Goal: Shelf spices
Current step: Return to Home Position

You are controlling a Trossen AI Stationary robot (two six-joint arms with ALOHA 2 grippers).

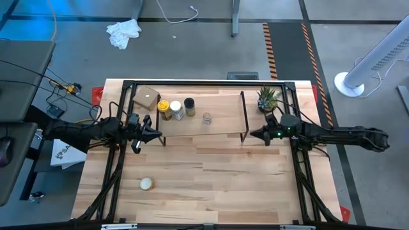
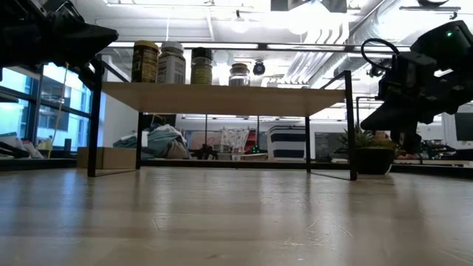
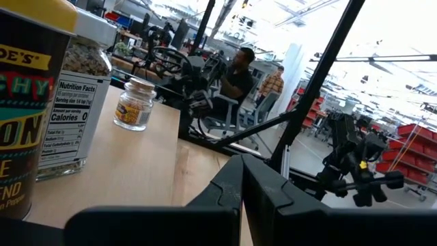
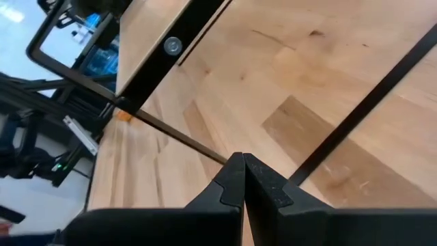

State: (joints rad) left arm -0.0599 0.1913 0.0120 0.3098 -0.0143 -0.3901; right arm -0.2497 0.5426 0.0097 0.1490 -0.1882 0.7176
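The shelf (image 1: 201,116) is a light-wood plank on thin black frame legs and stands at the table's far middle. Four spices stand on its left half: a yellow jar (image 1: 164,108), a white-capped jar (image 1: 176,110), a black-capped jar (image 1: 189,103) and a small clear glass jar (image 1: 207,118). In the low view the jars (image 2: 171,63) stand in a row on the plank (image 2: 222,92). My left gripper (image 1: 156,132) is shut and empty beside the shelf's left end, pointing at the jars (image 3: 78,96). My right gripper (image 1: 254,134) is shut and empty by the shelf's right leg (image 4: 362,109).
A potted plant (image 1: 268,97) stands at the table's far right and a cardboard box (image 1: 146,97) at the far left behind the jars. A small white-capped jar stands near the front left. Bare tabletop (image 1: 217,172) stretches before the shelf. People (image 3: 239,75) sit in the room beyond.
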